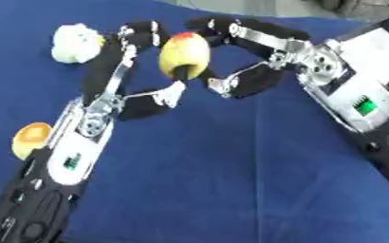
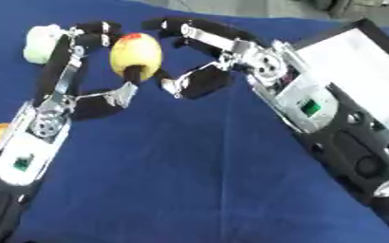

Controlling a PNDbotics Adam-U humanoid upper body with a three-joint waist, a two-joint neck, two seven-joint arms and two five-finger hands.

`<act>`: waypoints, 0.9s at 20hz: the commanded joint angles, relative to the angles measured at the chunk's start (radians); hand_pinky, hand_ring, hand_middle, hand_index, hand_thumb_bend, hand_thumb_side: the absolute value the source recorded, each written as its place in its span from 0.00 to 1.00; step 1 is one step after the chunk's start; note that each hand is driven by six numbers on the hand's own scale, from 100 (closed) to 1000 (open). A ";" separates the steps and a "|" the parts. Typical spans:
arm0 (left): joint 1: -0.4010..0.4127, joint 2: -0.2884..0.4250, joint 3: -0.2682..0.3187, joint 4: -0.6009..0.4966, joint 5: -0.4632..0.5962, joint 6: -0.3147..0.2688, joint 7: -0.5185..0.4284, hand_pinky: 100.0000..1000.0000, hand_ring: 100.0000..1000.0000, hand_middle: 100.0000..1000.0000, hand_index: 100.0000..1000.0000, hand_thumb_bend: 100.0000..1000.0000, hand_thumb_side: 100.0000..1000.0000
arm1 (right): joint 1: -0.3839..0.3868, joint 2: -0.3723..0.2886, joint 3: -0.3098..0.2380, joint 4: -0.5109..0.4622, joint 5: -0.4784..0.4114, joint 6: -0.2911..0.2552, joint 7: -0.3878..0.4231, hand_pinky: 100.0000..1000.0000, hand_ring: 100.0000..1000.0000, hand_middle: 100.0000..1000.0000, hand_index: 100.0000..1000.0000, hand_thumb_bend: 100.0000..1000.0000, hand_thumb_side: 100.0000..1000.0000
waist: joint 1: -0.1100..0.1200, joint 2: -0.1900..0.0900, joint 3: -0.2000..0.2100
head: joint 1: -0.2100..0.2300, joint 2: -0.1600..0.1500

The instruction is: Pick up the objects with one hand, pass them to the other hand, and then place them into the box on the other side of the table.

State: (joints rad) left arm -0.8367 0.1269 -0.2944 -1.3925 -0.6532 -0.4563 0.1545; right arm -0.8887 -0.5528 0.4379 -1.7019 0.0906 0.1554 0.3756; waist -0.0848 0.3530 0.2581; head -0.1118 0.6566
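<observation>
Above the blue tabletop (image 1: 231,180), the left hand (image 1: 119,90) clasps a yellow-red apple (image 1: 184,54) aloft, offering it for handover. Right hand (image 1: 247,57) curls round its far side, seemingly taking it.

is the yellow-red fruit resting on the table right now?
No, the yellow-red fruit is held up off the blue cloth, between the left hand and the right hand.

Between the black-and-silver left hand (image 1: 119,80) and right hand (image 1: 256,57) sits a yellow, red-blushed fruit (image 1: 184,54), over blue cloth (image 1: 231,180).
</observation>
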 commanded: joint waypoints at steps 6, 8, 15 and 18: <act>-0.029 -0.015 -0.005 0.025 -0.028 -0.010 0.003 0.79 0.51 0.44 0.51 0.00 0.30 | -0.019 -0.009 -0.009 -0.038 -0.057 0.016 0.009 0.88 1.00 0.75 0.72 0.00 0.00 | 0.008 -0.015 -0.007 | -0.002 -0.001; -0.030 -0.018 -0.007 0.029 -0.028 -0.010 0.006 0.79 0.51 0.44 0.52 0.00 0.30 | -0.017 -0.008 -0.008 -0.036 -0.071 0.017 0.000 0.87 0.98 0.65 0.62 0.00 0.00 | 0.008 -0.016 -0.007 | -0.003 0.000; -0.032 -0.021 -0.012 0.029 0.000 0.005 0.033 0.82 0.55 0.49 0.64 0.00 0.30 | -0.010 -0.004 -0.006 -0.023 -0.140 0.032 -0.005 0.81 0.93 0.62 0.48 0.00 0.00 | 0.007 -0.016 -0.004 | -0.005 0.003; -0.029 -0.017 -0.011 0.036 0.002 0.043 0.049 0.85 0.61 0.56 0.79 0.00 0.36 | -0.008 -0.007 -0.014 -0.021 -0.193 0.042 -0.041 0.81 0.91 0.59 0.45 0.00 0.00 | 0.008 -0.016 -0.004 | -0.007 0.004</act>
State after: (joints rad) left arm -0.8453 0.1132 -0.3050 -1.3530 -0.6554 -0.4302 0.1969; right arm -0.8800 -0.5530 0.4320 -1.7033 -0.0720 0.1979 0.3451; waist -0.0821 0.3564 0.2539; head -0.1162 0.6581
